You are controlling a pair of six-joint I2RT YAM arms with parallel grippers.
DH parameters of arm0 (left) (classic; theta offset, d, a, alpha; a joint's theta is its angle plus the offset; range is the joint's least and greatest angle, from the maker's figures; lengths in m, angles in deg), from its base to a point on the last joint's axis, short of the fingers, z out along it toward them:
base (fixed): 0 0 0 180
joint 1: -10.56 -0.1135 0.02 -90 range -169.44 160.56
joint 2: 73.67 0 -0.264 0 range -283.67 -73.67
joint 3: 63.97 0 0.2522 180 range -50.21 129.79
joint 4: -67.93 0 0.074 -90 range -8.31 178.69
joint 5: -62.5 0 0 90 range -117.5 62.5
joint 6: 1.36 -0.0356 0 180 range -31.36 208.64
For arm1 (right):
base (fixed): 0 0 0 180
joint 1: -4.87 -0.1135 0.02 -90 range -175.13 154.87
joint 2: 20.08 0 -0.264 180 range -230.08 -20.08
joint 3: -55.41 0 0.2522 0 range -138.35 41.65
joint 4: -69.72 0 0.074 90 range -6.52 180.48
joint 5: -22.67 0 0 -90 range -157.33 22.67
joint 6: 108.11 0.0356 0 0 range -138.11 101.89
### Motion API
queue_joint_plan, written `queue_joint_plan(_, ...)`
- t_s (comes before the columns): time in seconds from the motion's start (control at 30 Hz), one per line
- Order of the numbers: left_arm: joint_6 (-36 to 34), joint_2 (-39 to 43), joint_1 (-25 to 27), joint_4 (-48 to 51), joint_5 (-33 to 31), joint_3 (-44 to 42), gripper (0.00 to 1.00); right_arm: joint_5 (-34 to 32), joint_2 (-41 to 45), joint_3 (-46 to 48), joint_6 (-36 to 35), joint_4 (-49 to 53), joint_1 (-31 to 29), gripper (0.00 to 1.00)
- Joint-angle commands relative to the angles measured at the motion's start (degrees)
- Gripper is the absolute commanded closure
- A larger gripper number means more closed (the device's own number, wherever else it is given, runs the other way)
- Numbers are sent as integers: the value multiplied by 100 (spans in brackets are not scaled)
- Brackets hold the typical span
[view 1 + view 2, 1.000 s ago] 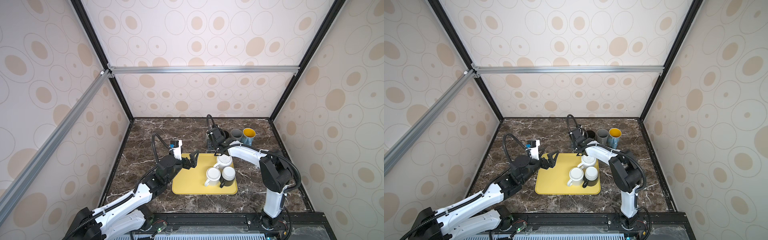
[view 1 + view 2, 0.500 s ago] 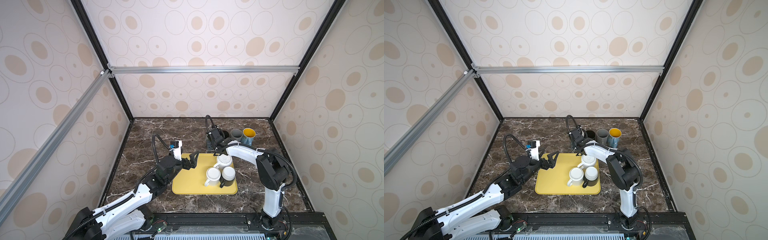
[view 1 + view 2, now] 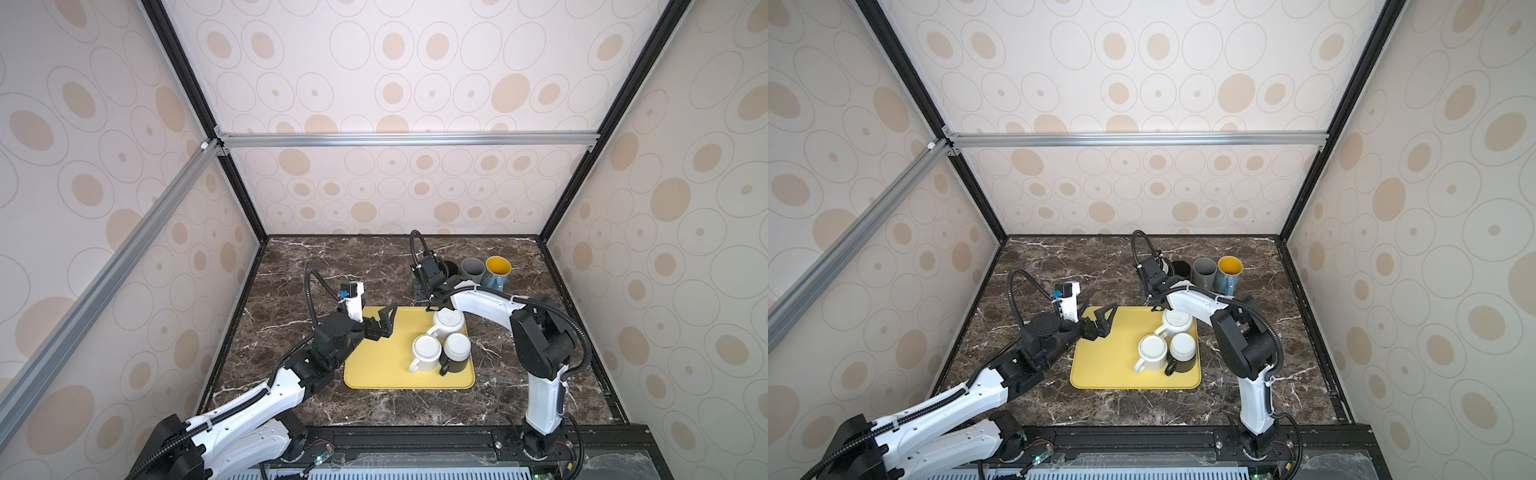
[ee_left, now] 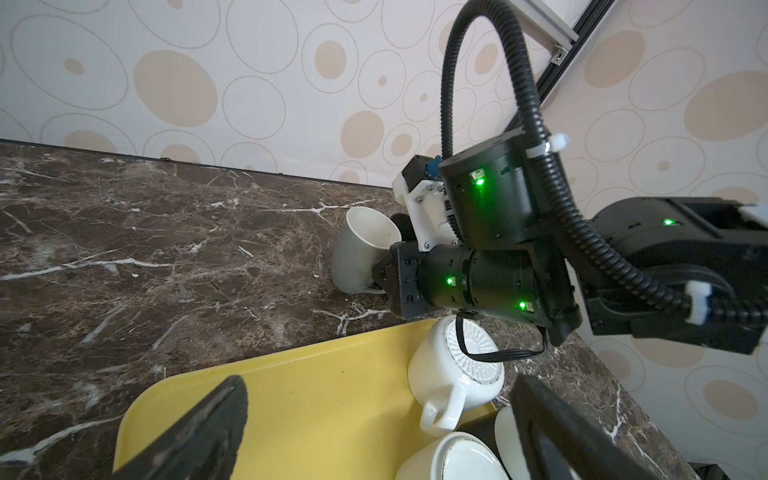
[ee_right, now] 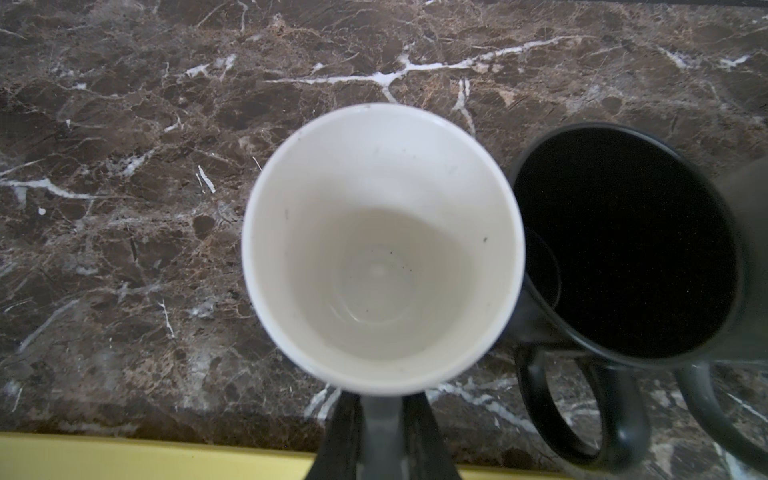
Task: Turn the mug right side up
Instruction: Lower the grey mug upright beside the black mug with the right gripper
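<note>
Right gripper (image 5: pixel 380 419) has edged toward 9 o'clock, clamped on the handle of the white mug (image 5: pixel 380 249), which leans mouth-up at 12 o'clock of the yellow tray (image 3: pixel 382 365). Left gripper (image 3: pixel 384 324) gapes wide over the tray.

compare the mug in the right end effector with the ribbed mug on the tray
The held mug is mouth up, the ribbed mug base up. The held mug is off the tray, handle in the right end effector; the ribbed mug sits on it, ungripped. Both are white.
</note>
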Motion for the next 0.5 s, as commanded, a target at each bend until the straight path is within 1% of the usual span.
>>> queue_joint_plan(0.0,-64,99,-8,-130,-66,-1,0,-247,-56,-222,115,-56,17,100)
queue_joint_plan(0.23,-48,132,-9,-114,-115,-28,0,-249,-130,-259,203,-34,15,100)
queue_joint_plan(0.47,-47,171,-8,-107,-128,-69,0,-283,-153,-323,300,122,11,95)
